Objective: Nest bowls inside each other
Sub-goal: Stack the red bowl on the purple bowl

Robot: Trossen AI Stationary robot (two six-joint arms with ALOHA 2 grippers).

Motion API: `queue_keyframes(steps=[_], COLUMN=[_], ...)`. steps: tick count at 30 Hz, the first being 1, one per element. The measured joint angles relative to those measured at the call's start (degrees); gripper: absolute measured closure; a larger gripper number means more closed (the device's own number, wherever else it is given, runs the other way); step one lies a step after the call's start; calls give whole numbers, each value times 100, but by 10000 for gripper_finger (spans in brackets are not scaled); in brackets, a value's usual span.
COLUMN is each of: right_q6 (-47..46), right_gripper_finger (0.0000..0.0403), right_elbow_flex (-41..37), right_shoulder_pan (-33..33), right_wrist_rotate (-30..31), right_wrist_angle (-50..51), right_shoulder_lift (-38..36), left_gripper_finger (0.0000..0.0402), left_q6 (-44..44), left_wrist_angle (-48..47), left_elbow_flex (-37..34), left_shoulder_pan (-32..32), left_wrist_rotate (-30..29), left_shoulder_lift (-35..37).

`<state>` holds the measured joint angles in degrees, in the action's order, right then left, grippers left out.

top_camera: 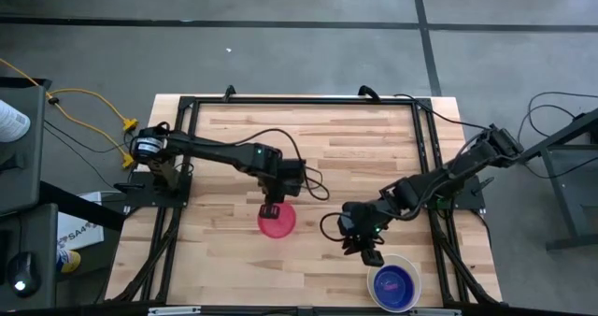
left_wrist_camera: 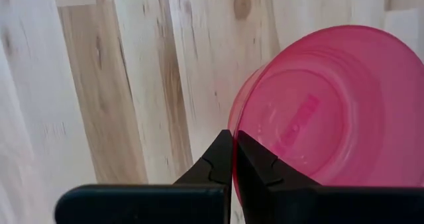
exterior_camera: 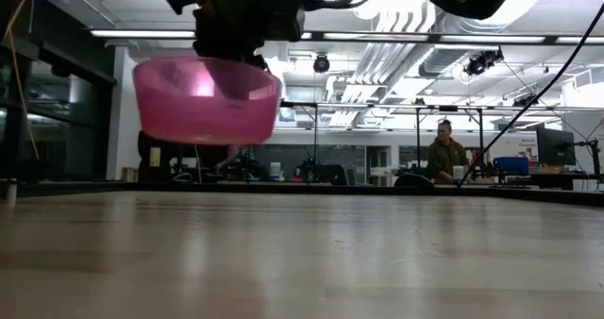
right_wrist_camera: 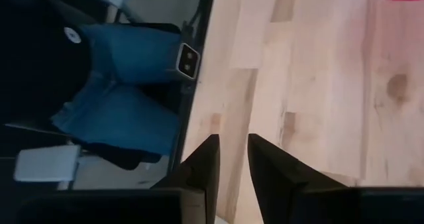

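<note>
Now the left hand (left_wrist_camera: 233, 159) pinches the pinkish-red bowl (top_camera: 277, 221) by its rim, clear of the surface (top_camera: 346, 157), ready to carry; right hand (right_wrist_camera: 232, 159), slightly parted and empty, hovers beside the white bowl (top_camera: 393, 284).

Grey floor (top_camera: 308, 35) — lab beyond lit by ceiling strip lights (exterior_camera: 396, 38), person (exterior_camera: 445, 154) seated.

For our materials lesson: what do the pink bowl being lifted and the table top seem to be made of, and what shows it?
Pink bowl: probably thin plastic, smooth and glossy; light shines through its wall in the low view, and lettering is moulded in its base.
Table top: seemingly wood, pale planks with grain and knots, matt to slightly sheened.
</note>
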<state>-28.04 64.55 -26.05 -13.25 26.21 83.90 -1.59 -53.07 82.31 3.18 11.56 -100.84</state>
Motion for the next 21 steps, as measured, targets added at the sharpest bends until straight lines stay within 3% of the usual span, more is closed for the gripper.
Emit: queue_keyframes(steps=[15, 21], right_q6=[587, 885], right_gripper_finger=[348, 348], right_elbow_flex=[2, 7], right_shoulder_pan=[265, 298], right_wrist_rotate=[-202, 209], right_wrist_angle=[-33, 26], right_shoulder_lift=[0, 0], left_gripper_finger=[401, 401], left_q6=[-515, -772], left_wrist_angle=[-339, -608], left_elbow_flex=[725, 1034], left_shoulder_pan=[-340, -447], left_wrist_rotate=[67, 99], left_shoulder_lift=[-299, -785])
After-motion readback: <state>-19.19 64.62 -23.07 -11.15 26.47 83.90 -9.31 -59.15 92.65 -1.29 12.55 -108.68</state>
